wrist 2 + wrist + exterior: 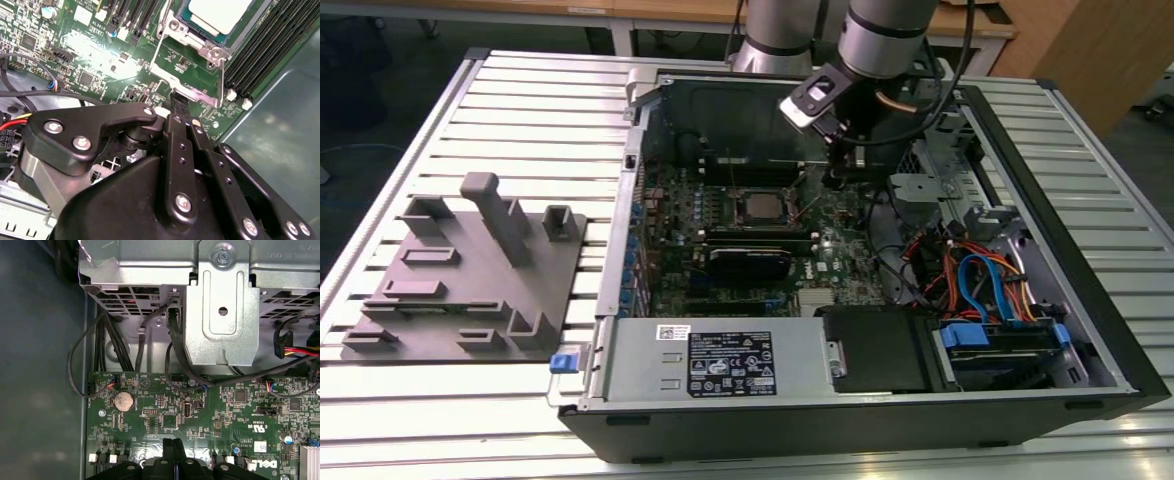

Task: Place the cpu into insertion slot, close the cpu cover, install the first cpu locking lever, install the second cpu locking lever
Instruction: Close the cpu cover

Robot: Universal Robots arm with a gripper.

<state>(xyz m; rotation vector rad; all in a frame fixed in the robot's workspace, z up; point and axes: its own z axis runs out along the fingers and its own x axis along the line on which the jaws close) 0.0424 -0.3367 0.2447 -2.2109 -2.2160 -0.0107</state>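
Observation:
The cpu (220,12) lies flat in the insertion slot (734,208) of the green motherboard (100,45), its pale metal top showing; the exterior view has the cpu (758,207) at the board's middle. The cpu cover (192,91), a thin silvery frame, is swung open away from the slot, and green board shows through its window. My gripper (178,100) is shut, with its black fingertips (176,107) pressed together right at the cover's free edge. In the exterior view the gripper (838,180) hangs inside the case, on the exterior view's right of the slot. The first wrist view has the gripper (174,445) low over the board.
Long black memory slots (265,50) run beside the socket. A grey metal drive cage (220,300) and black cables (115,345) sit past the board's edge. In the exterior view, a power supply (707,360) fills the case's near side and a grey fixture plate (467,270) lies on the exterior view's left.

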